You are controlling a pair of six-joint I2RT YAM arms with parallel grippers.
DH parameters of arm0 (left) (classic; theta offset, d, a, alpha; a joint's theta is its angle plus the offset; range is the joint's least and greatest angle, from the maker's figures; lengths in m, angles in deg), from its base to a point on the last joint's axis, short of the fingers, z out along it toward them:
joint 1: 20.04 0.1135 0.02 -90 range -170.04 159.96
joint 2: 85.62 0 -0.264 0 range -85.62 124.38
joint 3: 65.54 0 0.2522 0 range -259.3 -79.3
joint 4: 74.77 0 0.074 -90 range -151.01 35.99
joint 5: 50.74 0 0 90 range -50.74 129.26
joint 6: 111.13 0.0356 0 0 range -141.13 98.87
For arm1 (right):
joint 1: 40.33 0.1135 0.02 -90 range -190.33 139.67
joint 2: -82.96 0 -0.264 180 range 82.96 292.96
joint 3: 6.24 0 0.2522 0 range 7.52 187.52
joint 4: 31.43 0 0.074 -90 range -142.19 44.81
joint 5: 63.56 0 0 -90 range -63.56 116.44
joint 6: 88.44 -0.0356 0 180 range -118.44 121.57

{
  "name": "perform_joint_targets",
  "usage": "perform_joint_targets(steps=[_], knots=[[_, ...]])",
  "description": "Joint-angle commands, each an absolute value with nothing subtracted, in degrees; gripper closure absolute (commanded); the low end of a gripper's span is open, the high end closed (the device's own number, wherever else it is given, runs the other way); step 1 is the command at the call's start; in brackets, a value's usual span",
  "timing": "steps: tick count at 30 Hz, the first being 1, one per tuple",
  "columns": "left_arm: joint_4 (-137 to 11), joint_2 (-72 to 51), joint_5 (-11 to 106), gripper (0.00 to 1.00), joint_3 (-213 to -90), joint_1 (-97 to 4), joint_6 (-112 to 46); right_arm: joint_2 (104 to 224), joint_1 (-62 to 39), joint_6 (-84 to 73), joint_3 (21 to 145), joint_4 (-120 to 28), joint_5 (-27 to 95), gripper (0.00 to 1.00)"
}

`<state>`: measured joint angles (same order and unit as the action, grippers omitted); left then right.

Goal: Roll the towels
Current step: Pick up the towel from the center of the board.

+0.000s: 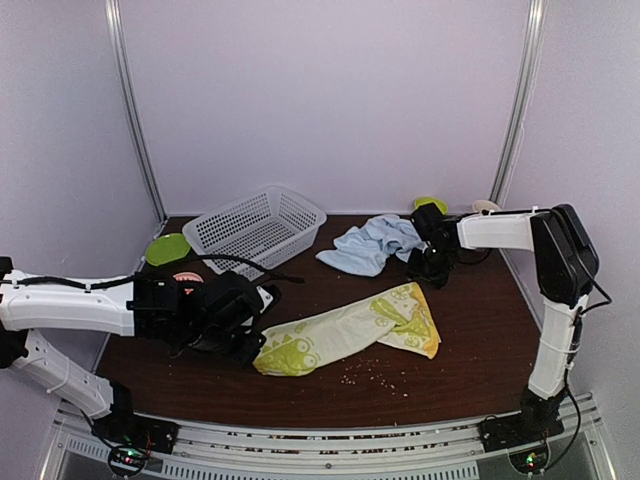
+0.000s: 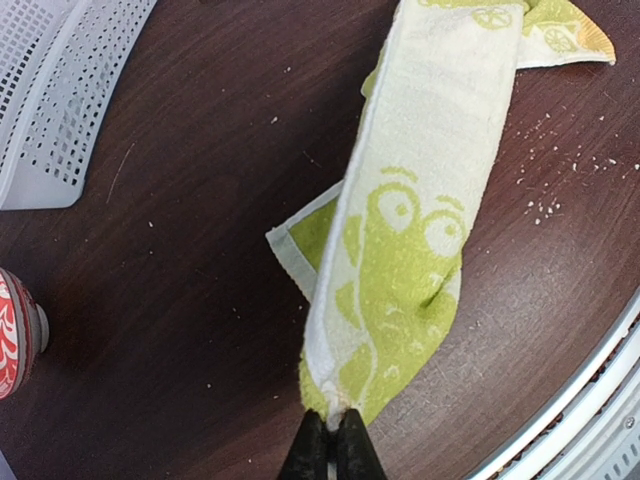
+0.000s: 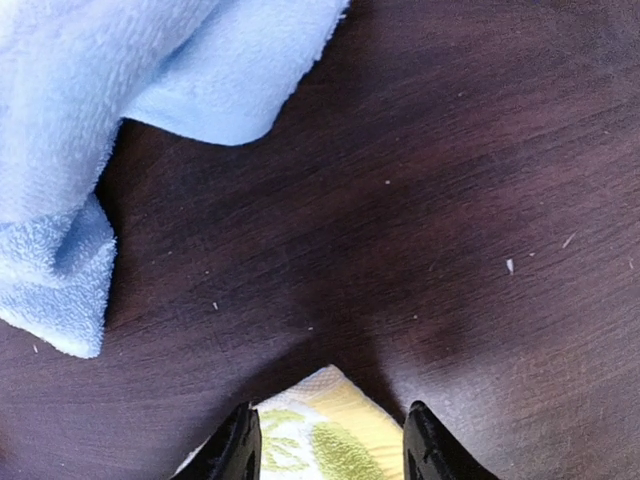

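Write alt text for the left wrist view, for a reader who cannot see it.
The shut left gripper pinches the end of a lime-green printed towel lying across a dark table. A white mesh basket sits at upper left.

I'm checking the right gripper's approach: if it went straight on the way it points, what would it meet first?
Probably the corner of the lemon-print towel, lying between the fingertips of the open right gripper, on the table; depth is unclear. The blue towel sits off to one side.

You've got a dark wood-grain counter (image 1: 470, 340), pale lilac walls (image 1: 330, 90) on three sides, metal posts (image 1: 135, 110) in both back corners, a ribbed metal rail (image 1: 330, 455) along the near edge. Soft even light.
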<state>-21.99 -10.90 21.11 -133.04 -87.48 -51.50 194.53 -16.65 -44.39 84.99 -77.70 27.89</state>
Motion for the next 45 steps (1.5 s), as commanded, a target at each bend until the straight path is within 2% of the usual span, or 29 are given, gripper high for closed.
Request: perform_joint_targets(steps=[1,11,18,25,36,43,45], knots=[[-23.4,-12.5,21.2,1.0,-133.6,-87.1,-51.4,197.4,-15.4,-42.6,88.7,-83.3,26.5,0.52],[-23.5,-13.5,21.1,1.0,-133.9,-87.1,-51.4,200.5,-14.7,-42.7,90.5,-85.5,25.2,0.54],[-23.4,-13.6,21.2,1.0,-133.6,-87.1,-51.5,199.9,-15.1,-43.0,91.6,-86.2,22.4,0.48],[-23.3,-13.5,21.1,1.0,-133.4,-87.1,-51.6,201.5,-15.7,-42.1,94.3,-86.9,23.9,0.48],[-23.2,-14.1,20.9,1.0,-133.7,-87.1,-51.6,204.1,-15.6,-41.8,93.9,-86.9,27.0,0.62],[-23.0,-14.3,20.6,1.0,-133.9,-87.1,-51.5,202.9,-15.2,-42.0,90.4,-85.0,27.6,0.77],[-23.1,-14.0,20.6,1.0,-134.1,-87.1,-51.3,202.2,-15.2,-42.0,89.5,-84.7,27.4,0.76]])
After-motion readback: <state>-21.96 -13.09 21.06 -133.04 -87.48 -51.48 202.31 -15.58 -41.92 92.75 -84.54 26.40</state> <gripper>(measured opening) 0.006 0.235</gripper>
